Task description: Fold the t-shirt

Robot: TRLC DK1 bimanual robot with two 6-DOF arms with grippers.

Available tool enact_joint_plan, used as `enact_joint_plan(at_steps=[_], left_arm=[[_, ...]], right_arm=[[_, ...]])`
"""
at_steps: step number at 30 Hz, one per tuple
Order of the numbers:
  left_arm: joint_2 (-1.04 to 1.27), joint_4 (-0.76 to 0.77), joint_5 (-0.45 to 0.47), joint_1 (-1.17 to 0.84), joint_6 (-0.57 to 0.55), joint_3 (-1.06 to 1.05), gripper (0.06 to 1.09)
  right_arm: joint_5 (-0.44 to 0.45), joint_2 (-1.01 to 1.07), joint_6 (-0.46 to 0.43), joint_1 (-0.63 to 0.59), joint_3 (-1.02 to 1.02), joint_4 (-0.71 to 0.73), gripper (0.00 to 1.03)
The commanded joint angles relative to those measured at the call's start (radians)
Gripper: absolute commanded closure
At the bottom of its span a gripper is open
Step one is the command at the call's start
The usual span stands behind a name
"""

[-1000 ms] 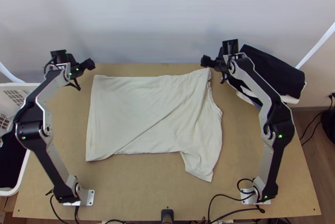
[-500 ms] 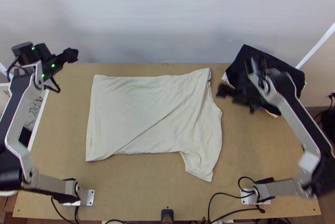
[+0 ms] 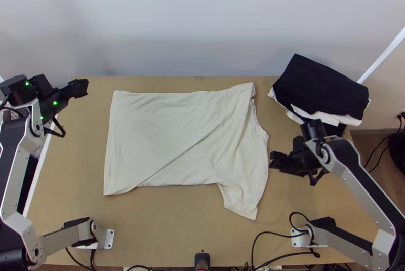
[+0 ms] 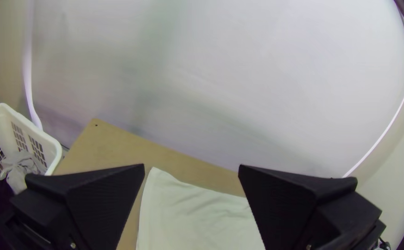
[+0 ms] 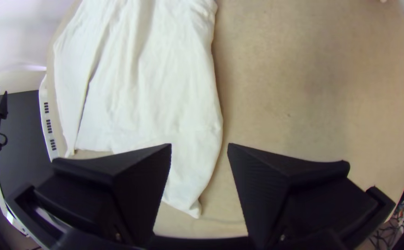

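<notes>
The cream t-shirt (image 3: 172,134) lies spread mid-table, a slanting edge crossing it. The right gripper (image 3: 273,160), fingers wide apart, is beside its right edge; the left gripper (image 3: 83,87), also wide, is far left. Black cloth (image 3: 324,88) sits far right.

There are no words, names, numbers or signs here that can be read.
</notes>
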Motion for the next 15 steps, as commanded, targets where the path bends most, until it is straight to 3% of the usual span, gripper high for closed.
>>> enact_joint_plan(at_steps=[1,15], left_arm=[[-0.042,-0.015,0.015,0.002,0.012,-0.029,0.1],[-0.099,-0.035,0.015,0.011,0.029,-0.072,0.1]], right_arm=[[-0.015,-0.006,-0.012,0.006,-0.087,0.071,0.56],[-0.027,0.184,-0.095,0.0,-0.15,0.198,0.56]])
